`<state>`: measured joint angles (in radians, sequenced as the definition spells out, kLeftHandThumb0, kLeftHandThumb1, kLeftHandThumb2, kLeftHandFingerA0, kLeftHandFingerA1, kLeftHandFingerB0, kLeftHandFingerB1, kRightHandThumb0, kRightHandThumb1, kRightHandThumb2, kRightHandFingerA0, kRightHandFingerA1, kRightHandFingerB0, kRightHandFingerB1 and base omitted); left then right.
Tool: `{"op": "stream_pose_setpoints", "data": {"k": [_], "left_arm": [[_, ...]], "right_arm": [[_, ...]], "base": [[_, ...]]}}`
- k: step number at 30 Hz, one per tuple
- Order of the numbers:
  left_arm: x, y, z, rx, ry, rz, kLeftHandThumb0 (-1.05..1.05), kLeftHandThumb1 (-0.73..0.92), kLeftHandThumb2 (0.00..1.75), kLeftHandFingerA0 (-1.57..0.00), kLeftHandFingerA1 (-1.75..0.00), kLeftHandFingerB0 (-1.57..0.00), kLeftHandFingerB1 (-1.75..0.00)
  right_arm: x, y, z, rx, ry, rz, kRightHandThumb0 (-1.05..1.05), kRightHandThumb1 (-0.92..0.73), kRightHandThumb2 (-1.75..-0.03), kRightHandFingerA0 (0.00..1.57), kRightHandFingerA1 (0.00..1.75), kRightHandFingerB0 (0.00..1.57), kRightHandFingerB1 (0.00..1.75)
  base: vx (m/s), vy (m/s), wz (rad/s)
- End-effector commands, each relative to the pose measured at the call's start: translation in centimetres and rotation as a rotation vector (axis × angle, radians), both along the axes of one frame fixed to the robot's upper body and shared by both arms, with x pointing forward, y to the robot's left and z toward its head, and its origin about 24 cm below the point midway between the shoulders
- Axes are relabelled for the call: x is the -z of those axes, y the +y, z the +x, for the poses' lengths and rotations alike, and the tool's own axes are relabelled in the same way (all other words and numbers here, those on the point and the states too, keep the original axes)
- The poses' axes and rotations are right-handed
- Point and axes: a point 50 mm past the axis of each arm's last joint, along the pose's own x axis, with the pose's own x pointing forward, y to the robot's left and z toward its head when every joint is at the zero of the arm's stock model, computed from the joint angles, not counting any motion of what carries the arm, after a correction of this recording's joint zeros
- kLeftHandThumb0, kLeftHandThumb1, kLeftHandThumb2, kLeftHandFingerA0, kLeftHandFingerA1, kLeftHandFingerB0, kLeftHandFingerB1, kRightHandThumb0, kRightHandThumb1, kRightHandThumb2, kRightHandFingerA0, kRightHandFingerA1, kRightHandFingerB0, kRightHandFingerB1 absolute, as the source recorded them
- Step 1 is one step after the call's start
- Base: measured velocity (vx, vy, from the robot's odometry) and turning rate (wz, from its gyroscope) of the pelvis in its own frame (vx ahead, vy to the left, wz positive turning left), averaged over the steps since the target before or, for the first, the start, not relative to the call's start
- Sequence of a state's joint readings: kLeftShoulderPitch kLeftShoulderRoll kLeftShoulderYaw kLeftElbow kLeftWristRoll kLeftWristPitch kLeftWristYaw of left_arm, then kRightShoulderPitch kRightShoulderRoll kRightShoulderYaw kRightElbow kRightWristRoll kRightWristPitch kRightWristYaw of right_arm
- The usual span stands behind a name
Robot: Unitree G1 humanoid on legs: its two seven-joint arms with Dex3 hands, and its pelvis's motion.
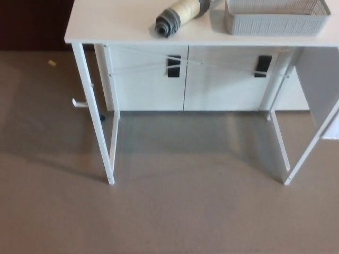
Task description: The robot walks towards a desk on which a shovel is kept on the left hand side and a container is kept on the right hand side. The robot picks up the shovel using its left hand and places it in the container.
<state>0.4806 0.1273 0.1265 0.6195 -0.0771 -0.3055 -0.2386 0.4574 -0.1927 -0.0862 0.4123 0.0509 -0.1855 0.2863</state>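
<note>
A white desk (116, 29) fills the top of the head view. On it, left of centre, lies the shovel's handle (180, 15), cream with a grey end cap pointing towards me; its far end is cut off by the picture's top edge. Right of it stands a grey woven container (273, 21), only its near wall and rim showing. Neither of my hands shows in the picture.
The desk stands on thin white legs (98, 121) at left and right (296, 159), with white cabinet doors (183, 76) behind it. Grey floor (175, 217) stretches between me and the desk. A small white object (78, 102) sticks out by the left leg.
</note>
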Motion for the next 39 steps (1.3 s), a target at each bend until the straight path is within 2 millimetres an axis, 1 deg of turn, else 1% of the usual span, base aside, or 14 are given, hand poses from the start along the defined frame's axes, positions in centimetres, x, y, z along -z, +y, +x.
{"op": "stream_pose_setpoints", "data": {"k": [1,2,8,9,18,19,20,24,25,30,31,32,33,39], "left_arm": [[-0.02,0.32,0.33,0.062,-0.03,0.037,-0.32,0.56,0.58,-0.54,-0.41,-0.4,-0.34],[0.0,0.35,0.27,0.061,-0.036,0.026,-0.43,0.45,0.73,-0.47,-0.5,-0.35,-0.44],[0.21,0.43,0.15,0.046,-0.037,0.028,-0.31,0.55,0.58,-0.55,-0.4,-0.42,-0.35],[-0.01,0.31,0.21,0.076,-0.038,0.06,-0.41,0.46,0.72,-0.49,-0.5,-0.36,-0.44],[0.15,0.46,0.19,0.061,-0.031,0.048,-0.4,0.45,0.71,-0.49,-0.49,-0.37,-0.44],[0.04,0.43,0.17,0.07,-0.036,0.047,-0.33,0.57,0.57,-0.55,-0.42,-0.42,-0.34],[-0.04,0.41,0.13,0.078,-0.045,0.055,-0.41,0.45,0.72,-0.52,-0.51,-0.38,-0.45],[0.32,0.73,-0.07,0.047,-0.03,0.034,-0.44,0.46,0.73,-0.53,-0.51,-0.4,-0.45],[0.53,0.79,0.02,0.038,-0.03,0.033,-0.33,0.56,0.58,-0.59,-0.4,-0.45,-0.35],[0.14,0.59,0.09,0.054,-0.041,0.036,-0.32,0.57,0.57,-0.55,-0.4,-0.41,-0.34],[0.05,0.54,0.14,0.073,-0.043,0.071,-0.42,0.44,0.73,-0.51,-0.51,-0.36,-0.45],[0.1,0.58,0.11,0.072,-0.039,0.074,-0.33,0.55,0.57,-0.56,-0.41,-0.42,-0.35],[0.27,0.72,0.0,0.057,-0.028,0.059,-0.42,0.45,0.72,-0.5,-0.5,-0.37,-0.44],[0.16,0.69,-0.2,0.069,-0.038,0.057,-0.41,0.47,0.73,-0.49,-0.5,-0.36,-0.44]], "right_arm": [[-0.34,-0.24,0.47,0.002,-0.018,0.006,-0.38,-0.46,-0.7,0.6,0.58,0.36,0.48],[-0.35,-0.33,0.54,-0.012,-0.021,-0.005,-0.4,-0.46,-0.71,0.59,0.57,0.37,0.49],[-0.27,-0.22,0.56,-0.003,-0.016,-0.001,-0.39,-0.45,-0.7,0.6,0.57,0.37,0.49],[-0.32,-0.19,0.53,-0.014,-0.019,-0.009,-0.39,-0.45,-0.7,0.6,0.57,0.37,0.49],[-0.3,-0.03,0.62,-0.015,-0.019,-0.002,-0.39,-0.45,-0.7,0.6,0.57,0.37,0.48],[-0.28,-0.05,0.61,-0.016,-0.018,0.0,-0.39,-0.45,-0.7,0.59,0.57,0.37,0.48],[-0.23,-0.01,0.65,-0.009,-0.018,0.006,-0.38,-0.45,-0.7,0.6,0.58,0.37,0.49],[-0.19,0.09,0.69,-0.014,-0.022,0.005,-0.37,-0.46,-0.7,0.6,0.57,0.37,0.49],[-0.2,0.11,0.68,-0.01,-0.023,0.008,-0.37,-0.45,-0.7,0.6,0.57,0.37,0.49],[-0.27,0.09,0.72,-0.027,-0.025,-0.004,-0.4,-0.45,-0.71,0.59,0.58,0.38,0.5],[-0.28,0.13,0.62,-0.022,-0.026,0.0,-0.39,-0.45,-0.71,0.6,0.57,0.39,0.49],[-0.25,0.14,0.57,-0.02,-0.025,0.003,-0.39,-0.45,-0.7,0.59,0.57,0.39,0.49],[-0.2,0.14,0.51,-0.018,-0.023,0.005,-0.39,-0.45,-0.7,0.58,0.57,0.38,0.49],[-0.05,0.24,0.53,-0.01,-0.01,0.004,-0.37,-0.46,-0.69,0.6,0.57,0.37,0.48]], "base": [[0.22,-0.107,0.13],[0.24,-0.085,0.02],[0.29,-0.004,0.12],[0.15,0.011,-0.08],[0.24,0.188,-0.22],[0.31,0.22,-0.02],[0.22,0.148,0.01],[0.21,0.082,0.04],[0.2,0.007,0.09],[0.2,-0.096,0.1],[0.27,-0.195,0.19],[0.32,-0.298,-0.71],[0.24,-0.154,0.36],[0.22,-0.102,0.07]]}}
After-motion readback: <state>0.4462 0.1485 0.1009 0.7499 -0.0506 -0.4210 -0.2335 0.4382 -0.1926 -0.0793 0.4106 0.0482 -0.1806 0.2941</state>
